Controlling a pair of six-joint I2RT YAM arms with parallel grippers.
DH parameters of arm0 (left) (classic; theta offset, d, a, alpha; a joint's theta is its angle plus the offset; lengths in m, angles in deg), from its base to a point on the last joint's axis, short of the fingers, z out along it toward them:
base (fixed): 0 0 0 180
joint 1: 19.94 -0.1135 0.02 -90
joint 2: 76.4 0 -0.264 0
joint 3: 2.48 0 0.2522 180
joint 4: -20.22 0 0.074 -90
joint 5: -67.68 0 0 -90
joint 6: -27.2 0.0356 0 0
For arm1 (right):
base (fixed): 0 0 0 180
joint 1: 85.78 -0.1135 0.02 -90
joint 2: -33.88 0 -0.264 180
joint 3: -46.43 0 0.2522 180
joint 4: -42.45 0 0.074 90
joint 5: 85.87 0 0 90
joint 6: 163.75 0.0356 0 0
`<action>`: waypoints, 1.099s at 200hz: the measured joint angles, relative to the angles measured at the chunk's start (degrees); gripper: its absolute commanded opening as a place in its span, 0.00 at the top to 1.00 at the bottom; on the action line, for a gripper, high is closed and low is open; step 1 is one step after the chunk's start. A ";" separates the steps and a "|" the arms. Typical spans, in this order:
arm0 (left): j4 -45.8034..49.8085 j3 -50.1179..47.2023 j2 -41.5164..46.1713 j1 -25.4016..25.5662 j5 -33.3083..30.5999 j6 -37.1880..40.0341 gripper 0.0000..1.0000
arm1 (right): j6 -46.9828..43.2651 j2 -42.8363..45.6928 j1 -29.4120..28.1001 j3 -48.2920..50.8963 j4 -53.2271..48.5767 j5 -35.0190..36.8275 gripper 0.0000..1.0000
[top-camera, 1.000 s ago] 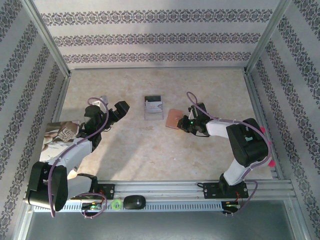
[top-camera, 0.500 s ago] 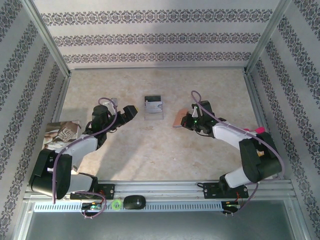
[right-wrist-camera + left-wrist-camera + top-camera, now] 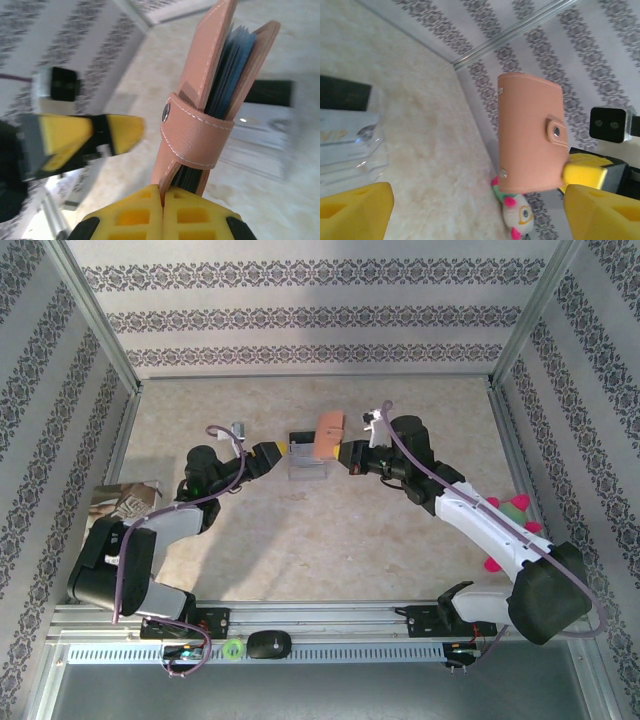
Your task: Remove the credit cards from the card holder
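Pinching the snapped-shut card holder (image 3: pixel 200 115) aloft, the right gripper (image 3: pixel 162 192) presents it to the wide-spread left gripper (image 3: pixel 280 449), cards (image 3: pixel 227 70) all still inside.

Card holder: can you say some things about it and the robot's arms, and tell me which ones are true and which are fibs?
1. The right end effector pinches the card holder. True.
2. The card holder lies flat. False: it is lifted off the table.
3. Its strap is snapped shut. True.
4. The left end effector grips it too. False: it is open and not touching it.
5. The card holder is empty. False: blue cards show inside.
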 measured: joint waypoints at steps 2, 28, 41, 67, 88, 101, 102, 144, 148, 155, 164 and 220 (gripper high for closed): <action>-0.92 0.00 -0.20 0.02 0.09 -0.22 0.12 | 0.02 -0.07 -0.22 -0.28 0.24 -0.35 1.00; -10.97 0.00 -2.08 0.11 1.36 -3.96 0.14 | 0.35 -1.11 -2.64 -2.62 3.43 -4.48 1.00; -15.15 0.00 -2.47 0.11 2.01 -5.62 0.17 | 0.59 -1.60 -3.52 -3.08 4.79 -6.23 1.00; -19.98 0.00 -2.95 0.11 3.08 -7.69 0.28 | 1.51 -2.73 -4.33 -3.13 7.23 -8.74 1.00; -21.73 0.00 -2.95 0.17 3.56 -8.46 0.38 | 2.38 -3.58 -4.35 -3.10 8.66 -9.29 1.00; -22.12 0.00 -2.95 0.24 3.93 -8.79 0.42 | 2.73 -4.15 -4.35 -3.13 9.33 -9.46 1.00; -22.12 0.00 -2.95 0.26 3.98 -8.76 0.42 | 2.84 -4.20 -4.35 -3.10 9.40 -9.49 1.00; -22.38 0.00 -2.91 1.46 4.57 -9.07 0.50 | 4.13 -5.92 -4.33 -3.10 10.93 -9.42 1.00; -22.38 0.00 -2.89 1.51 4.55 -9.22 0.52 | 4.17 -6.03 -4.33 -3.10 11.06 -9.44 1.00; -22.38 0.00 -2.89 1.64 4.57 -9.35 0.55 | 4.37 -6.16 -4.33 -3.10 11.21 -9.42 1.00; -22.38 0.00 -2.89 1.79 4.57 -9.38 0.61 | 4.61 -6.38 -4.31 -3.13 11.43 -9.40 1.00; -20.55 -0.11 -1.68 2.21 3.45 -9.01 0.93 | 6.64 -7.50 -3.80 -3.13 10.29 -7.34 0.81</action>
